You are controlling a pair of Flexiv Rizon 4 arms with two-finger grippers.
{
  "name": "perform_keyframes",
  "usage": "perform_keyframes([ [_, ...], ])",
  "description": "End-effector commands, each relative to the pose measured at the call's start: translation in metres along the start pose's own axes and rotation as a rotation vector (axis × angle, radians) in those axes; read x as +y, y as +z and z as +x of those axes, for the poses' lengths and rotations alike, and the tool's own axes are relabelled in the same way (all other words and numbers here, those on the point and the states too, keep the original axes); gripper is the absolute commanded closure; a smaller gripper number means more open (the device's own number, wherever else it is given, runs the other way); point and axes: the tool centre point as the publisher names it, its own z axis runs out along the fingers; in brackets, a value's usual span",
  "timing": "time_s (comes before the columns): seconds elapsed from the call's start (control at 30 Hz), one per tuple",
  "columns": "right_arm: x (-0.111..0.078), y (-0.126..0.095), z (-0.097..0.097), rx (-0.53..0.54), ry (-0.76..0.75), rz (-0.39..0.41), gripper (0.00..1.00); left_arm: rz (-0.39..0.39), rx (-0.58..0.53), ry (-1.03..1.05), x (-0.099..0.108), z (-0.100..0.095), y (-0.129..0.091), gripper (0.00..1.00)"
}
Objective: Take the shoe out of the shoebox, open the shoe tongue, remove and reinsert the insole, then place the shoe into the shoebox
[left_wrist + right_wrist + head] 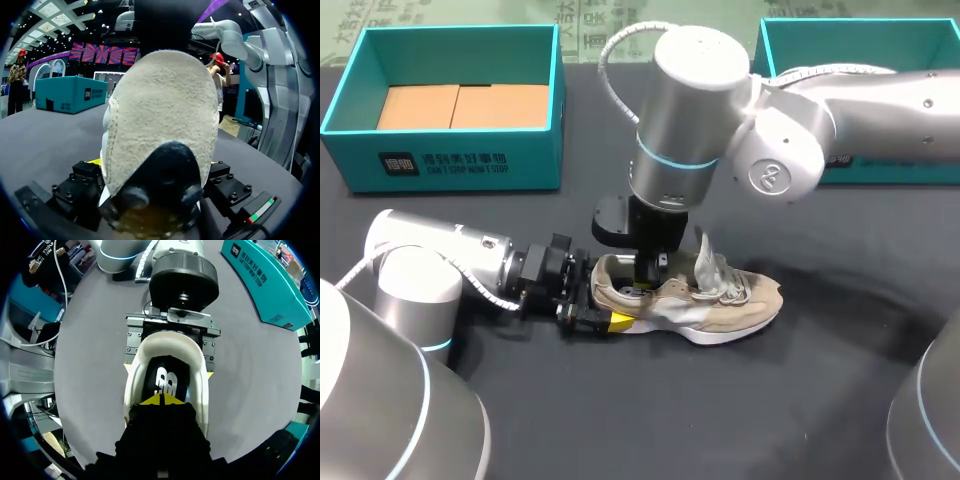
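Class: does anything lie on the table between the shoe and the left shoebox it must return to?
Nothing visible: bare table lies between the shoe and the shoebox. The left gripper holds its heel; the right gripper is down inside it.

On table (740, 420): shoe (720, 305) at centre; left gripper (603, 300) at its heel; right gripper (645, 283) inside its opening; shoebox (450, 160) behind-left; second box (860, 40) behind-right.

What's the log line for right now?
shoe on table | left gripper shut on heel | right gripper shut, inside shoe, at insole
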Motion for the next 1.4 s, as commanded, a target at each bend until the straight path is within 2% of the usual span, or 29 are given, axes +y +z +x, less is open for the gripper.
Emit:
perform_keyframes([
  [0.03,-0.001,0.013,-0.001,-0.014,-0.002,0.006,1.00,-0.001,0.000,-0.001,0.004,-0.002,0.000,1.00],
  [0.27,-0.020,0.024,-0.003,-0.036,0.023,0.009,1.00,-0.001,0.000,-0.001,0.004,-0.002,0.000,1.00],
  [0.6,-0.051,0.021,-0.004,-0.093,0.102,0.023,1.00,-0.001,0.000,-0.001,0.004,-0.002,0.000,1.00],
  [0.93,-0.060,0.017,-0.007,-0.130,0.112,0.051,1.00,-0.001,0.000,-0.001,0.004,-0.002,0.000,1.00],
  [0.97,-0.061,0.017,-0.008,-0.130,0.112,0.051,0.89,-0.001,0.000,-0.001,0.004,-0.002,0.000,1.00],
  [1.0,-0.061,0.017,-0.008,-0.131,0.111,0.050,0.84,-0.001,0.000,-0.001,0.004,-0.002,0.000,1.00],
  [1.17,-0.063,0.019,-0.012,-0.130,0.105,0.054,0.73,-0.001,0.000,-0.001,0.004,-0.002,0.000,1.00],
  [1.27,-0.062,0.023,-0.013,-0.120,0.102,0.058,0.69,-0.001,0.000,-0.001,0.004,-0.002,0.000,1.00],
  [1.4,-0.062,0.030,-0.015,-0.087,0.096,0.065,0.69,-0.001,0.000,-0.001,0.004,-0.002,0.000,1.00],
])
